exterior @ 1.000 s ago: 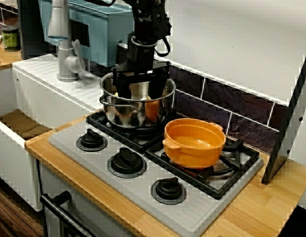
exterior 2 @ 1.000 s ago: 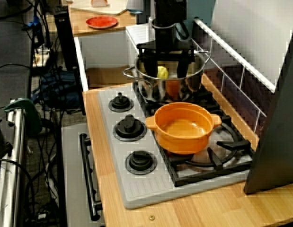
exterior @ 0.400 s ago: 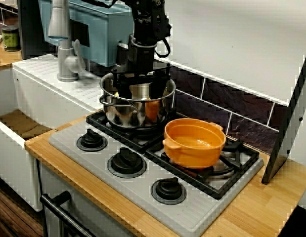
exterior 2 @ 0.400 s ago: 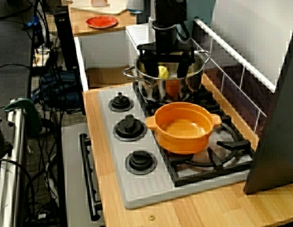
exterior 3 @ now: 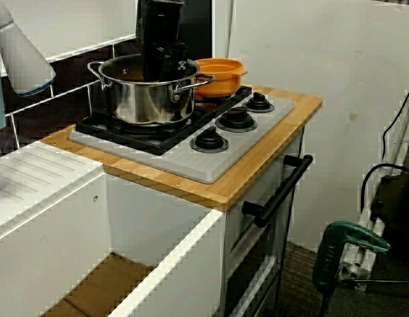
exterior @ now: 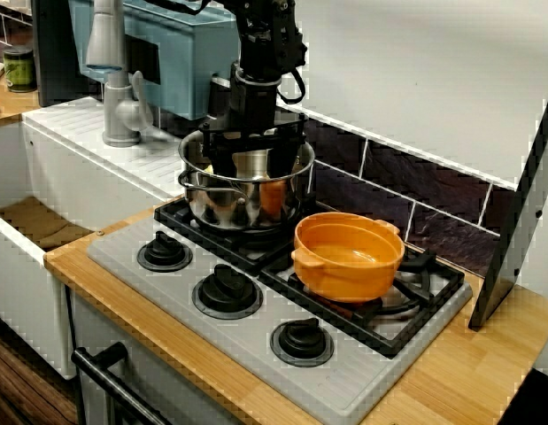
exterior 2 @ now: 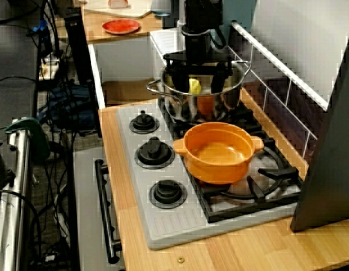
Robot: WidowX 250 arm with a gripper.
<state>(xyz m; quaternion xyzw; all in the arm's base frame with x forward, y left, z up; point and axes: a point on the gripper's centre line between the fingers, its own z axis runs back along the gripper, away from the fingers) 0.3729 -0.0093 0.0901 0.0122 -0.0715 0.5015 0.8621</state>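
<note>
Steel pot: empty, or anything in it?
Not empty. The view from the stove's end shows a yellow item inside the steel pot, in the gap of the open gripper.

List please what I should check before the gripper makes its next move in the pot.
1. Gripper inside the pot: ok, the fingers reach below the rim.
2. Jaws open: ok, they stand wide apart.
3. Yellow thing between the fingers: ok, in the view along the counter.
4. Fingers touching it: cannot tell.
5. Orange bowl empty, on the next burner: ok.
</note>
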